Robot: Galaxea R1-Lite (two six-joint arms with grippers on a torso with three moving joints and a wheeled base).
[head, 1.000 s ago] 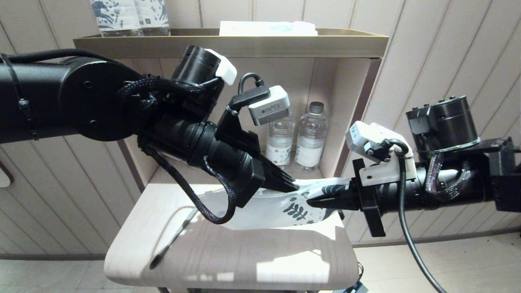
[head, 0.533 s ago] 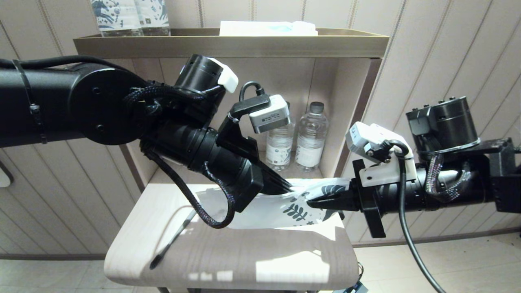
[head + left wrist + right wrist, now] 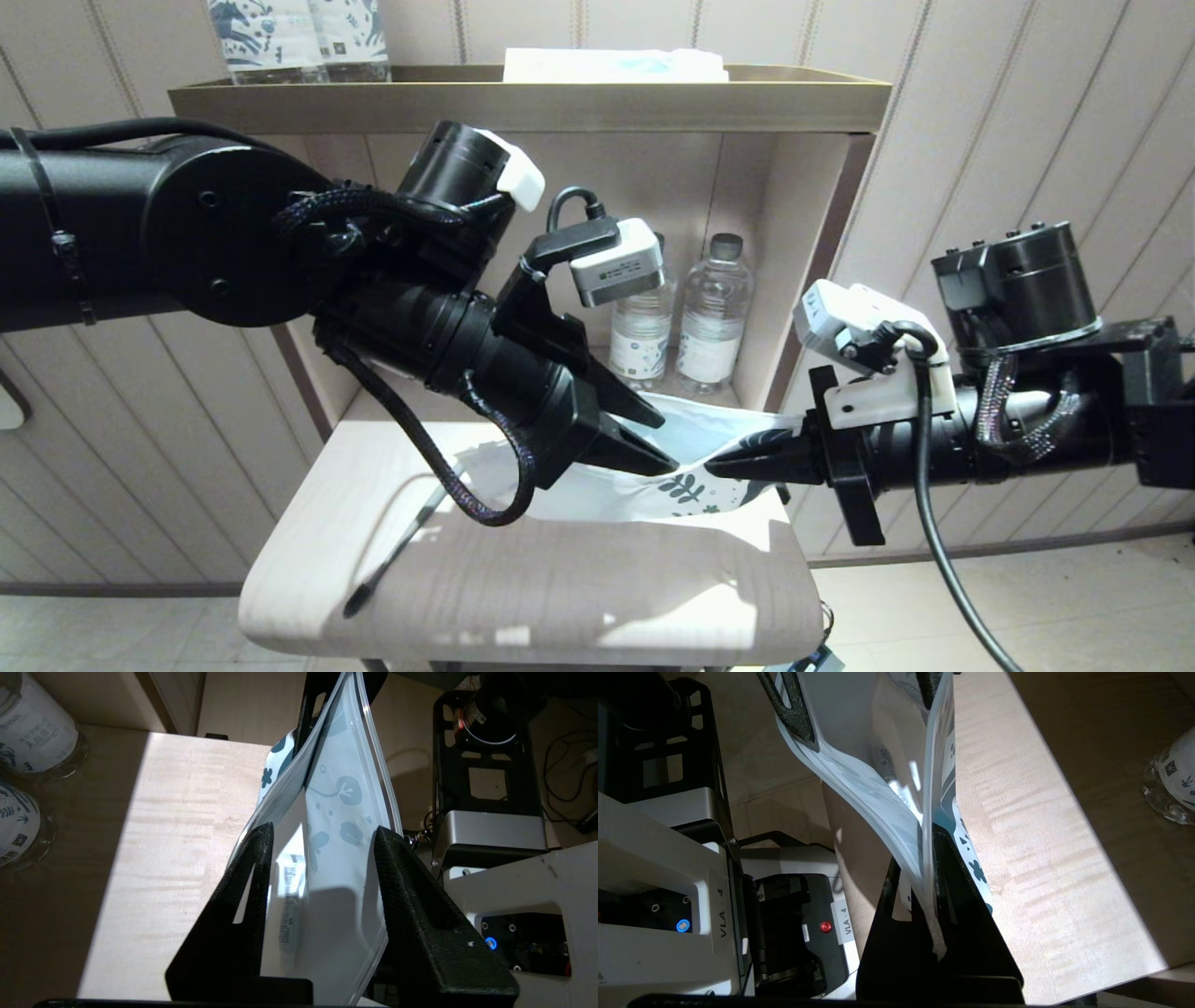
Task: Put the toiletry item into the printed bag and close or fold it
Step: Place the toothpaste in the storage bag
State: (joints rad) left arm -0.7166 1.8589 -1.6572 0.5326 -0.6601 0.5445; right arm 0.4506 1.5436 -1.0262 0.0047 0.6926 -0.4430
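Observation:
The printed bag, white with blue leaf print, hangs between my two grippers above the pale wooden seat. My right gripper is shut on the bag's printed edge. The left gripper is open at the bag's mouth, its fingers spread, one at each wall of the bag, and the mouth gapes between them. The toiletry item, a small white printed tube, lies inside the bag, and the right wrist view also shows this tube.
Behind the seat stands an open shelf unit with two water bottles in its lower bay. Its top tray carries blue-printed bottles and a flat white-and-blue packet. Panelled wall surrounds it. My own base sits below the seat's edge.
My left gripper went from shut to open. The bag's mouth has spread, with its upper wall lifted. The right gripper has held still on the bag's edge.

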